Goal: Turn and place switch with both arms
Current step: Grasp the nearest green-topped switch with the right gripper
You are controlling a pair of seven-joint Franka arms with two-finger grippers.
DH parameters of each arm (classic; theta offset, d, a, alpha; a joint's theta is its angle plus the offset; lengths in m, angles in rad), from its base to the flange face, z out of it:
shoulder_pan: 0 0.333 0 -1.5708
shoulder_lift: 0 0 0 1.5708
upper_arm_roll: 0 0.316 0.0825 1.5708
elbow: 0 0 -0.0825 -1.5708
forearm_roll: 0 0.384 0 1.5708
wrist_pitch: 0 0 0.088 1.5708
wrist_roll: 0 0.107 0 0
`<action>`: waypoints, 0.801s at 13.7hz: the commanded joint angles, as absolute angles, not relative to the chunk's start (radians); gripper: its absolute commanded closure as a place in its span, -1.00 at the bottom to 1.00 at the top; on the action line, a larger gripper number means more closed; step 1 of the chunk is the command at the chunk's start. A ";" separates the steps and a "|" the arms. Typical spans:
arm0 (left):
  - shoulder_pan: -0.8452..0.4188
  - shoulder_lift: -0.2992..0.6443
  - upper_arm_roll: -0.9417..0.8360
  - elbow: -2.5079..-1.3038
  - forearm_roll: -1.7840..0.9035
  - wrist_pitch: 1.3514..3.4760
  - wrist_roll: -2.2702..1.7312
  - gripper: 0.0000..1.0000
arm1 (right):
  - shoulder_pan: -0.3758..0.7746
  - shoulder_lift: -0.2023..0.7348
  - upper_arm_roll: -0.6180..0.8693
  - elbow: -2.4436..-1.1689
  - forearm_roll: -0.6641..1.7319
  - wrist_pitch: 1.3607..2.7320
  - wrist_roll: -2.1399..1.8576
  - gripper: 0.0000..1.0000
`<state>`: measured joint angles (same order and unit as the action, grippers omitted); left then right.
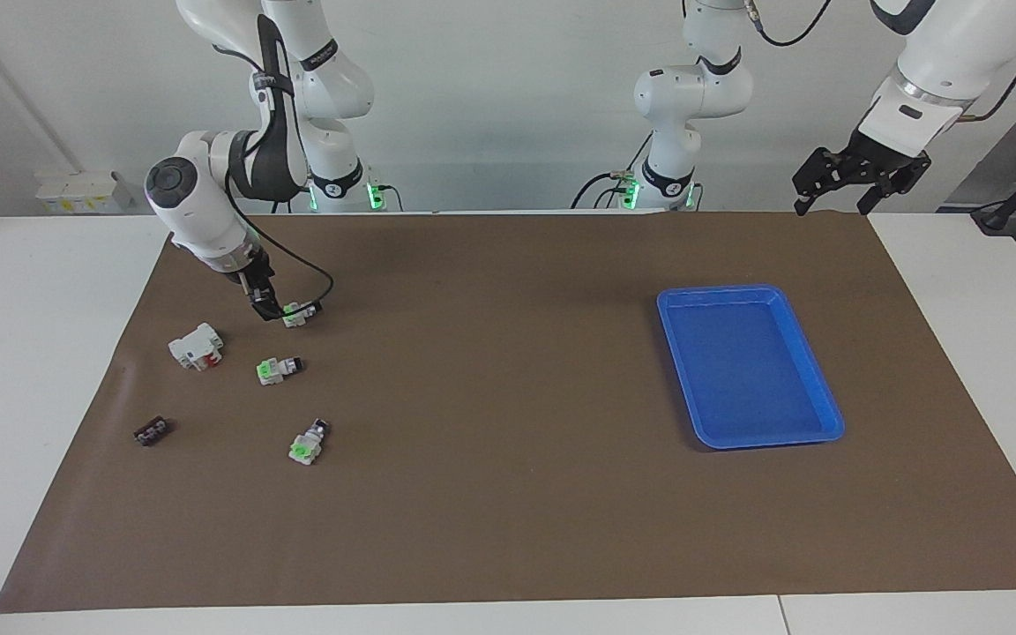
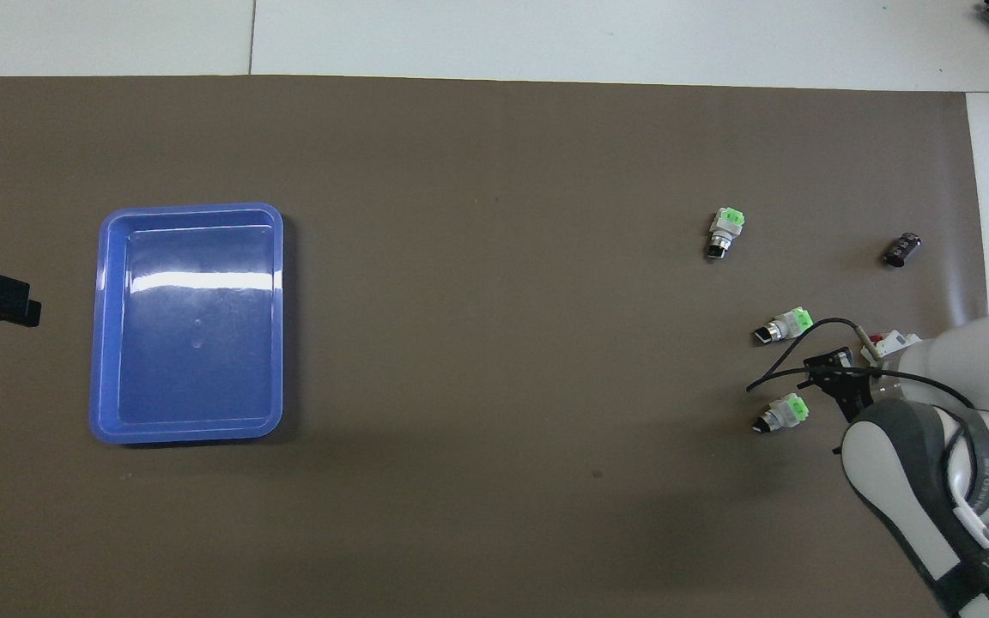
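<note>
You get one high camera facing the robots, one overhead looking forward; both cover most of the brown mat (image 1: 508, 494).

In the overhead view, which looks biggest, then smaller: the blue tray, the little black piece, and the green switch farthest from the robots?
1. Blue tray, by far.
2. Green switch.
3. Black piece, slightly smaller.

White table (image 1: 49, 370), brown mat (image 1: 508, 529) (bearing three switches (image 1: 277, 369), blue tray (image 1: 828, 413))

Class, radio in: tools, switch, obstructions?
Right tool open, low beside nearest switch. Left tool open, waiting high near blue tray. Nothing in the way.
</note>
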<state>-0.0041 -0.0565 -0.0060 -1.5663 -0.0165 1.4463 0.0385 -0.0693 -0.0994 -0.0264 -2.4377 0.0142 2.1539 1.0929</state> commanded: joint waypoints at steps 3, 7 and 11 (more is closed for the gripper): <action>0.011 -0.086 -0.014 -1.597 -0.023 1.443 0.034 -1.00 | -0.054 -0.071 -0.028 -2.485 0.029 2.247 1.063 -1.00; 0.011 -0.086 -0.014 -1.597 -0.023 1.443 0.034 -1.00 | -0.051 -0.040 -0.026 -2.491 0.029 2.281 1.083 -1.00; 0.011 -0.086 -0.014 -1.597 -0.023 1.443 0.034 -1.00 | -0.049 -0.034 -0.026 -2.491 0.029 2.283 1.080 0.01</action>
<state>-0.0041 -0.0567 -0.0060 -1.5663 -0.0165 1.4462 0.0385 -0.0526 -0.0334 -0.0258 -2.4830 0.0143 2.2610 1.0905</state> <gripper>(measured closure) 0.000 0.053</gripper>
